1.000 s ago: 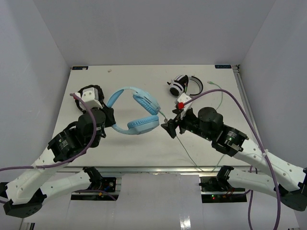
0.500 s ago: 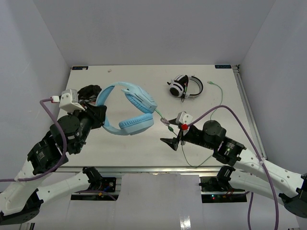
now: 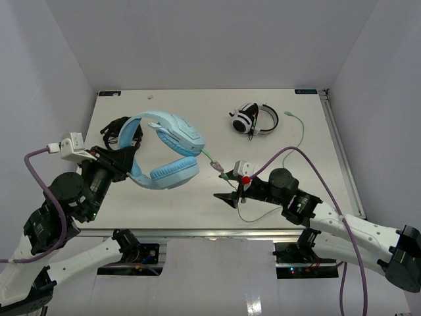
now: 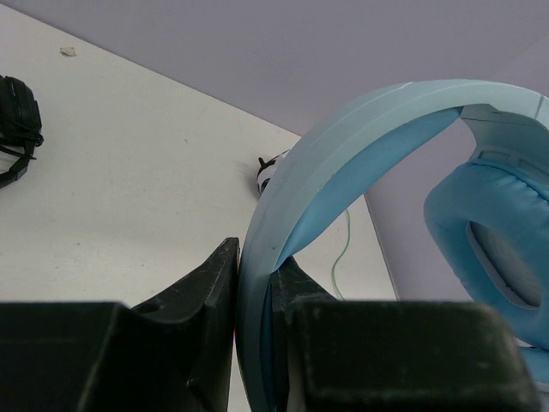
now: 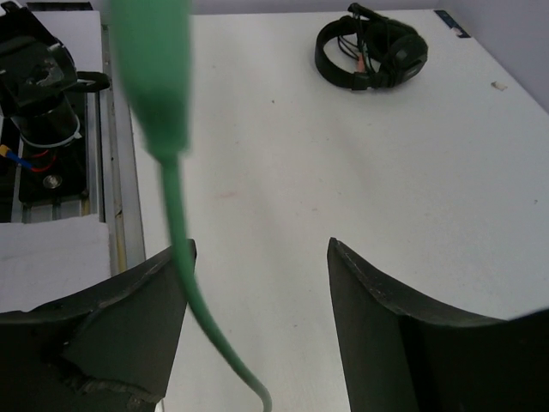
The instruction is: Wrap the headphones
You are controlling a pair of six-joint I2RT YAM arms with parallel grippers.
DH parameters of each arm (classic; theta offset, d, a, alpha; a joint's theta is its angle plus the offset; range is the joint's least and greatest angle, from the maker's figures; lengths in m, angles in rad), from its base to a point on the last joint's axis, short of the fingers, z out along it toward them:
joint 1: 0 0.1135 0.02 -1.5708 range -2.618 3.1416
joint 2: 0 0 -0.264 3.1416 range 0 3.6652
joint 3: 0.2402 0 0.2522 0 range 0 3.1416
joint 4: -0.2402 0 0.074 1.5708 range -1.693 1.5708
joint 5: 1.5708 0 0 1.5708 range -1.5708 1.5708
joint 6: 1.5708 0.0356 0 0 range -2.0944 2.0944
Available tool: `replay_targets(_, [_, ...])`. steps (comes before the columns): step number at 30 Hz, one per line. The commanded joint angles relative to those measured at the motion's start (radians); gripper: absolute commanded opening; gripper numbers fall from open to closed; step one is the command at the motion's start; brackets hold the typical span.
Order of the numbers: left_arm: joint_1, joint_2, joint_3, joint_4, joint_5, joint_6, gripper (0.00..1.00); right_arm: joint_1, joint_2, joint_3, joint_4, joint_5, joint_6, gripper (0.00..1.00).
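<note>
The light blue headphones (image 3: pixel 172 149) hang above the left part of the table. My left gripper (image 3: pixel 131 154) is shut on their wide headband (image 4: pixel 283 215), which stands clamped between the two fingers; one ear pad (image 4: pixel 489 240) shows at the right. The thin pale green cable (image 3: pixel 212 158) runs from the headphones to my right gripper (image 3: pixel 225 187), then loops over the table to its plug (image 3: pixel 290 113). My right gripper (image 5: pixel 257 257) is open. The cable (image 5: pixel 178 249) passes in front of its left finger (image 5: pixel 129 300), not clamped.
White-and-black headphones (image 3: pixel 254 120) lie at the back centre-right. Black headphones (image 3: pixel 116 131) lie at the back left, partly behind the blue headband, and show in the right wrist view (image 5: pixel 373 51). A metal rail (image 3: pixel 342 158) runs along the table's right edge.
</note>
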Motion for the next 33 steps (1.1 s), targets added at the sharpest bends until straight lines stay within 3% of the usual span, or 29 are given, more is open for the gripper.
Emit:
replay_targets(1, [0.003, -0.026, 0.013, 0.112, 0.026, -0.053, 0.00, 0.003, 0.041, -0.027, 0.151, -0.050, 0.022, 0.68])
replay_targets(11, [0.002, -0.077, 0.005, 0.131, 0.063, -0.071, 0.00, 0.003, 0.153, -0.051, 0.244, -0.080, 0.030, 0.63])
replay_targets(18, [0.003, -0.099, 0.002, 0.135, 0.064, -0.082, 0.00, 0.003, 0.171, -0.087, 0.276, -0.081, 0.029, 0.54])
replay_targets(33, [0.003, -0.131, -0.017, 0.096, -0.098, -0.087, 0.00, 0.003, 0.130, -0.160, 0.326, -0.120, 0.018, 0.49])
